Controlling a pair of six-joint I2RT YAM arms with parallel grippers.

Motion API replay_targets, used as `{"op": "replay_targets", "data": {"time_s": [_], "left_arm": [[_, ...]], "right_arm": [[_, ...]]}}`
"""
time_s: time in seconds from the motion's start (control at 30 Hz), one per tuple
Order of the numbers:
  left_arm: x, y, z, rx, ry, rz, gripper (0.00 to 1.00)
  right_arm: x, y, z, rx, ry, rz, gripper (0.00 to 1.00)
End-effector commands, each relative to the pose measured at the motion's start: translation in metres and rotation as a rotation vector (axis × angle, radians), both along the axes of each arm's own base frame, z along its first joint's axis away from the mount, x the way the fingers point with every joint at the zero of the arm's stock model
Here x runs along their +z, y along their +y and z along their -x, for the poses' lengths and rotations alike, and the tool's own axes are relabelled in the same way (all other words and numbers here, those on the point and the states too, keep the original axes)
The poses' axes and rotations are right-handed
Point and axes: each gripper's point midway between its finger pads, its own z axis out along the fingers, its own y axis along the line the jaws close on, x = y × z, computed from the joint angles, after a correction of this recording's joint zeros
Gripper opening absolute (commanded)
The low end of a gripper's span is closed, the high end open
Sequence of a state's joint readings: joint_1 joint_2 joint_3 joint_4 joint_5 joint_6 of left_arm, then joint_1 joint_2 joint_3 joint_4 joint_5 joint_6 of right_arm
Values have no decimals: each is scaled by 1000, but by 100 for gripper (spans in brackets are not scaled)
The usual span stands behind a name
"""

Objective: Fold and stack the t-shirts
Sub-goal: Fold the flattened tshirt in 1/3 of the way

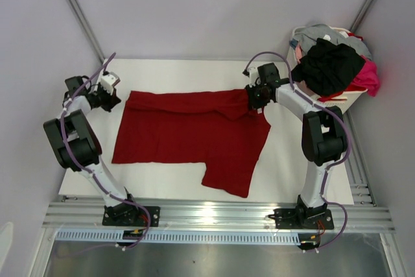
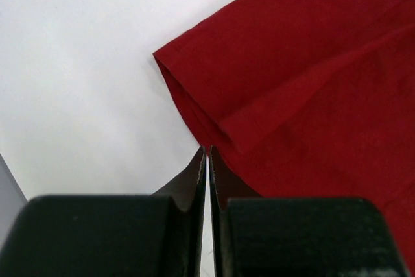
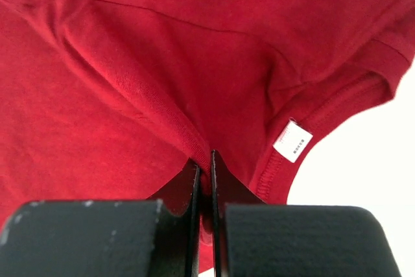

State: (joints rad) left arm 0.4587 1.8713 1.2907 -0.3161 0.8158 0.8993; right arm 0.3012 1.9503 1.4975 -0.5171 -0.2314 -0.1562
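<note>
A dark red t-shirt [image 1: 188,137] lies spread on the white table [image 1: 292,173], one sleeve pointing toward the near edge. My right gripper [image 1: 254,99] is at its far right corner, shut on a ridge of red cloth [image 3: 162,95] beside the collar; the white label [image 3: 292,141] shows just to the right of my right gripper [image 3: 204,157]. My left gripper [image 1: 115,100] sits at the shirt's far left corner. In the left wrist view the left gripper [image 2: 207,149] is shut with only a bare slit between its jaws, and the folded hem corner [image 2: 194,89] lies just ahead of the tips.
A white basket [image 1: 343,100] stands at the far right, heaped with a black t-shirt [image 1: 327,66], a pink one [image 1: 369,77] and a grey one [image 1: 324,30]. Grey walls close in both sides. A metal rail [image 1: 214,215] runs along the near edge.
</note>
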Motion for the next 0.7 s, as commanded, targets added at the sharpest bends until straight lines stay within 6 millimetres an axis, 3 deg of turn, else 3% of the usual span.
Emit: {"op": "replay_targets", "data": {"time_s": [0.0, 0.03, 0.1, 0.13, 0.17, 0.2, 0.27, 0.33, 0.4, 0.47, 0.53, 0.57, 0.6, 0.67], "left_arm": [[34, -2, -4, -55, -122, -45, 6], [36, -1, -4, -51, -128, -57, 8], [44, 2, -4, -36, -141, -71, 25], [49, 1, -4, -36, -149, -67, 44], [52, 0, -1, -41, -146, -58, 95], [57, -1, -2, -47, -156, -60, 99], [72, -4, -3, -29, -170, -28, 99], [95, -3, -9, 24, -203, 14, 99], [115, 0, -16, 105, -233, 80, 99], [139, 13, -21, 237, -255, 101, 99], [155, 24, -19, 444, -199, 242, 99], [177, 46, -23, 592, -214, 234, 99], [178, 48, -18, 678, -160, 302, 99], [177, 44, 0, 742, -64, 337, 99]], "right_arm": [[24, 3, 3, 13, -18, -47, 0], [25, 4, 5, 17, -9, -51, 0], [34, 9, 9, 40, -4, -80, 21], [36, 9, 14, 45, 18, -84, 39], [44, 11, 13, 49, 10, -92, 61], [48, 11, 14, 44, 10, -97, 87], [70, 10, 10, 37, -17, -107, 99], [88, 8, 11, 29, -8, -138, 99], [118, 8, -1, 6, -71, -162, 99], [139, 8, -1, -17, -109, -177, 99], [153, 10, 5, -42, -122, -220, 99], [151, 11, 10, -49, -123, -211, 100], [136, 6, 16, -84, -107, -172, 99], [136, -4, 27, -170, -130, -123, 99]]}}
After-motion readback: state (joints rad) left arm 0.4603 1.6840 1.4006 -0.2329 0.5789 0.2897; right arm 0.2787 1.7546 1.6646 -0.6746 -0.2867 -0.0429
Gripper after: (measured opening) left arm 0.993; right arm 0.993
